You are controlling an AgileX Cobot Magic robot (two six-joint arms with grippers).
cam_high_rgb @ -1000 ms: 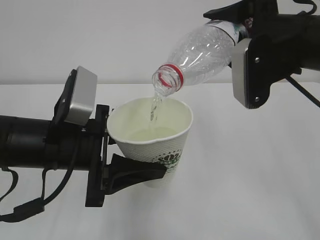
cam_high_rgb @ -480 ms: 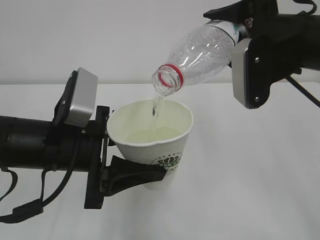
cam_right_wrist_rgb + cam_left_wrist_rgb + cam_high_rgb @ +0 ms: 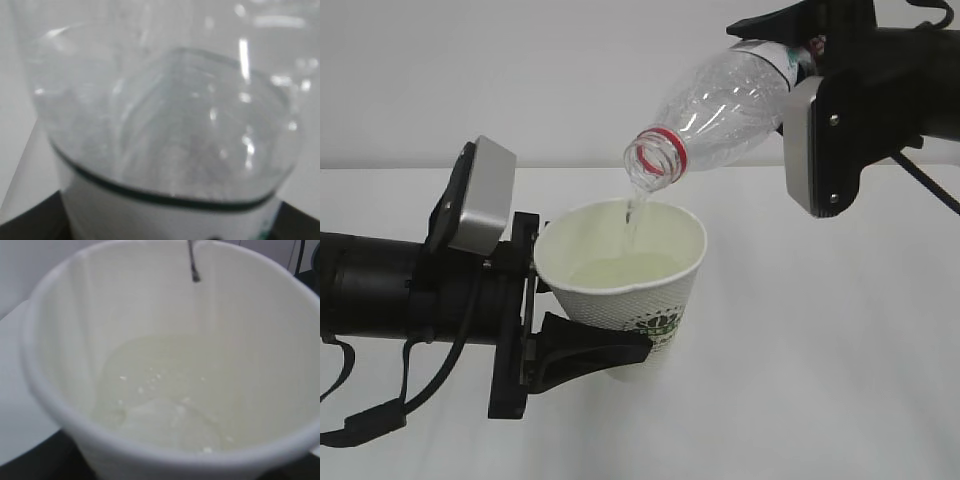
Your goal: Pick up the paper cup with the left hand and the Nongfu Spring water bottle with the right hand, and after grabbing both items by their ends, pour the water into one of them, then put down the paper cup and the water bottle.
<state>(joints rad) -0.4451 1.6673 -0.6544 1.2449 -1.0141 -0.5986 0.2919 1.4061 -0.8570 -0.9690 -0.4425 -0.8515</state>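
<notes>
Mid-pour over a plain white table (image 3: 820,400), blank pale wall (image 3: 520,70) behind.
Landmark = paper cup (image 3: 630,290): left hand (image 3: 582,310), coming in from the cup's left, is clamped on its lower half, holding it upright above the table; pale liquid pooled inside. Thin stream of water (image 3: 632,215) drops just inside the cup's rim. Nongfu Spring water bottle (image 3: 720,105) up-right of the cup, tilted mouth-down, red neck ring right over the rim. Right hand (image 3: 800,45) grips the bottle's label end, far upper right of the cup.
</notes>
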